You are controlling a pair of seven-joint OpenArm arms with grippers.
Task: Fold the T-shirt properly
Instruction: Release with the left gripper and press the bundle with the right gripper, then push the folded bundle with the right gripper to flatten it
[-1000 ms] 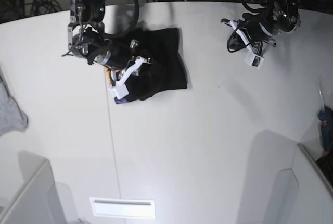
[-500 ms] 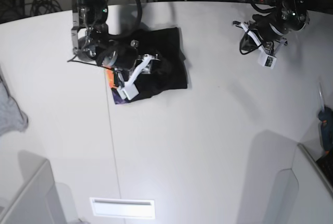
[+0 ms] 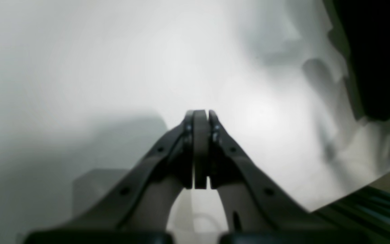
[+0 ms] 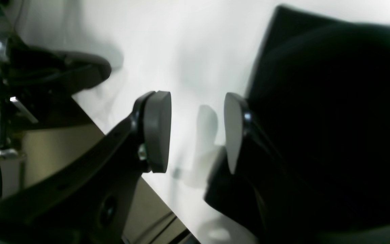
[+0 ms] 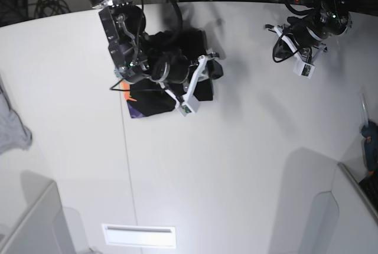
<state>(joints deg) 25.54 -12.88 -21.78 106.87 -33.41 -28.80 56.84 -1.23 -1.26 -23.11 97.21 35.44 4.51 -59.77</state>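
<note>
- T-shirt (image 5: 177, 71): black, bunched into a compact bundle on the far-left part of the white table (image 5: 236, 165) as the base view shows it; a sliver of orange and purple print shows at its near-left edge. Edges are uneven, not yet a tidy rectangle.
- Right gripper (image 4: 195, 132): over the bundle's right edge, jaws parted with only bare table in the gap. One pad sits just beside the dark cloth; whether it touches is unclear. Nothing held.
- Left gripper (image 3: 200, 149): jaws pressed together, empty, hanging over bare table well apart from the shirt; the base view puts it at the far right.
- Step in hand, by my judgement: getting a fresh hold on a free edge for the next fold.
- To do it well: pinch only the top layer at a corner, lift low, and lay it square over the bundle so the print stays tucked in.
- Risk: grabbing several layers drags the whole bundle.
</note>
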